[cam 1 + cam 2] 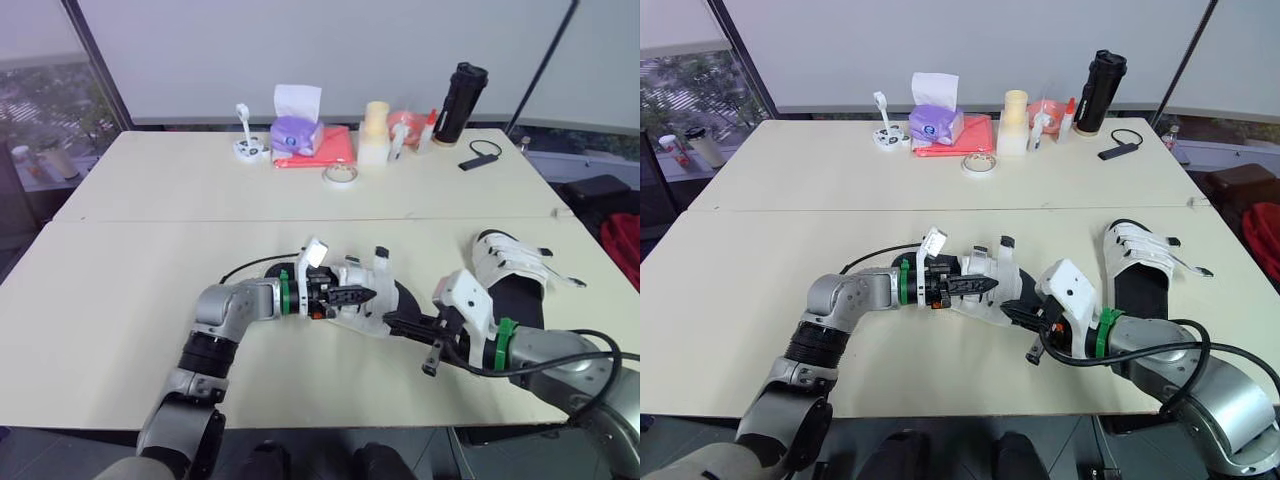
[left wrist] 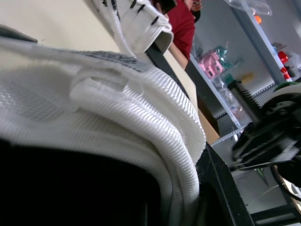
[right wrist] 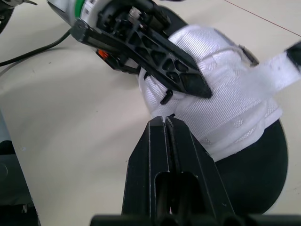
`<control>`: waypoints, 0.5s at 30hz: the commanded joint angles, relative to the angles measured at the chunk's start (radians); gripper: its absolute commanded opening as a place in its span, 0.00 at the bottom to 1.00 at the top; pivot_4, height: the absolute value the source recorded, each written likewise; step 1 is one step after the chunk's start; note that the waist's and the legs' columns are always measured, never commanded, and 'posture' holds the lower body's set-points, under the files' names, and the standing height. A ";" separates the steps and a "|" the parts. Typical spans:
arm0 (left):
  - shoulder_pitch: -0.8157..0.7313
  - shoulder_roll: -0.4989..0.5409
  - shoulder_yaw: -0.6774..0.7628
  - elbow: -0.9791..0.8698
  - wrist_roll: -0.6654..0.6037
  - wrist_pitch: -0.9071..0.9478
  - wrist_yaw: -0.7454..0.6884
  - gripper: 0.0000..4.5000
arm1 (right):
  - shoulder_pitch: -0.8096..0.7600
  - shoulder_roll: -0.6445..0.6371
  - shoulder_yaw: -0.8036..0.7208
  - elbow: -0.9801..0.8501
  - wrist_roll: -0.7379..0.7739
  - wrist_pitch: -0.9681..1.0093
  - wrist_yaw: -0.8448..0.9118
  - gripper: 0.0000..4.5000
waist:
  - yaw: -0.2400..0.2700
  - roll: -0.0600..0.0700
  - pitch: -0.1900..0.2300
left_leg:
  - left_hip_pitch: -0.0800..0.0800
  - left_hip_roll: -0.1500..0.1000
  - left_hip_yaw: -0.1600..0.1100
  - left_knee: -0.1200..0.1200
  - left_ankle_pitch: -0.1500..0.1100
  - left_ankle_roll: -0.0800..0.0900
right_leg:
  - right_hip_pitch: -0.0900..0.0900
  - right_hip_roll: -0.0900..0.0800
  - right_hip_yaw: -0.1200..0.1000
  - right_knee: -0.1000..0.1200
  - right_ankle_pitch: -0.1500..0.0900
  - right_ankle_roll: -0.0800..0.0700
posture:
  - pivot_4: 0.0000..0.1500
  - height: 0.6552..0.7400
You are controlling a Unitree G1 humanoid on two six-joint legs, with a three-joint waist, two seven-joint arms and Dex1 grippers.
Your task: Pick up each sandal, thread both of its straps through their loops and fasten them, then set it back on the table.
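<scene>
- White webbing over a black sole: that is the sandal (image 3: 225, 89) we find lying near the middle of the cream table (image 1: 150, 290), with both grippers at it.
- The second sandal (image 1: 510, 265) lies to the right on the same table, apart from the first and with no gripper touching it.
- The left arm comes in from the lower left with the elbow bent. Its forearm runs rightward low over the table.
- The left gripper (image 1: 360, 295) points right and sits on top of the sandal's white upper.
- The right arm enters from the lower right, the forearm lying low and pointing left.
- The right gripper (image 3: 163, 123) has its two black fingers pressed flat together with nothing between them. Their tips touch the near side of the white upper, just under the left gripper.
- A loose strap (image 3: 282, 70) stands off the sandal and is cut off at the edge of the right wrist view. A small loop (image 3: 247, 54) sits on the webbing beside it.
- In the left wrist view the webbing is so close that we cannot tell which strap it is. We also cannot tell whether the left gripper holds anything.
- In the eye views the two grippers cover much of the sandal's middle, so we cannot make out how its straps lie there.
- Along the far side of the table stand a tissue box (image 1: 297, 133), a tape roll (image 1: 340, 175) and a black bottle (image 1: 460, 102).
</scene>
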 commanded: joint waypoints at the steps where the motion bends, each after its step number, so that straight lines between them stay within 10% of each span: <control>1: -0.029 -0.043 0.047 -0.099 -0.065 0.020 0.056 0.09 | 0.001 0.008 -0.037 0.008 -0.005 -0.035 0.004 0.00 | 0.003 0.000 0.000 | 0.000 0.000 0.000 0.000 0.000 0.000 | 0.000 0.000 0.000 0.000 0.000 0.000 | 1.00 1.00; 9: -0.130 -0.382 0.236 -0.047 0.027 -0.384 0.533 0.09 | -0.002 0.024 -0.041 0.055 -0.050 -0.085 -0.014 0.00 | 0.004 -0.001 0.000 | -0.001 -0.001 0.001 0.003 0.000 0.000 | 0.001 -0.001 0.001 -0.001 0.001 0.002 | 1.00 1.00; 15: -0.158 -0.452 0.209 0.042 0.072 -0.631 0.685 0.09 | -0.007 0.035 -0.034 0.062 -0.059 -0.094 -0.012 0.00 | -0.007 0.000 0.000 | 0.002 0.000 0.003 -0.001 0.000 0.000 | 0.000 0.001 0.004 -0.001 0.001 0.002 | 1.00 1.00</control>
